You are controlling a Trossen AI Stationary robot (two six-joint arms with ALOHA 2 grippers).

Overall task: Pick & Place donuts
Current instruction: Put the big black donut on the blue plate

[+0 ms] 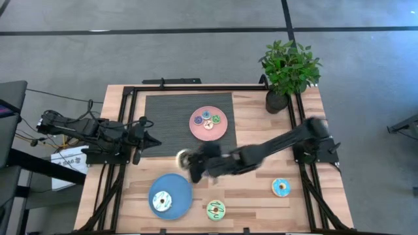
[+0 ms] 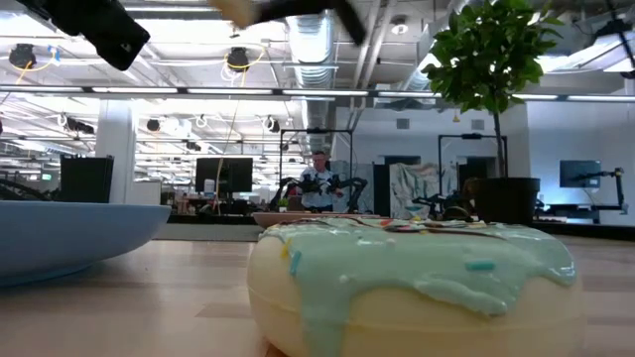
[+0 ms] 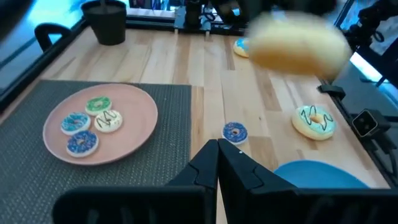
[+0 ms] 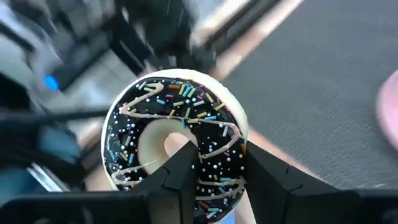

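Above the table's middle, a chocolate donut (image 4: pixel 177 143) is being pinched by the outstretched right gripper (image 1: pixel 194 166). Beside the mat (image 1: pixel 163 108), the left gripper (image 1: pixel 149 138) is being kept pressed together. Four donuts are being counted on the pink plate (image 1: pixel 221 130), one on the blue plate (image 1: pixel 179 189).

1. An open-plan robotics lab or office.
2. Exposed ceiling ducts (image 2: pixel 317 40) and strip lights run overhead.
3. Monitors (image 2: pixel 223 175) and another robot rig stand behind, a person (image 2: pixel 319 178) beside them.
4. Grey concrete (image 1: pixel 196 39) surrounds the wooden desk (image 1: pixel 255 189); a potted plant (image 1: pixel 287 72) sits at its two o'clock corner.
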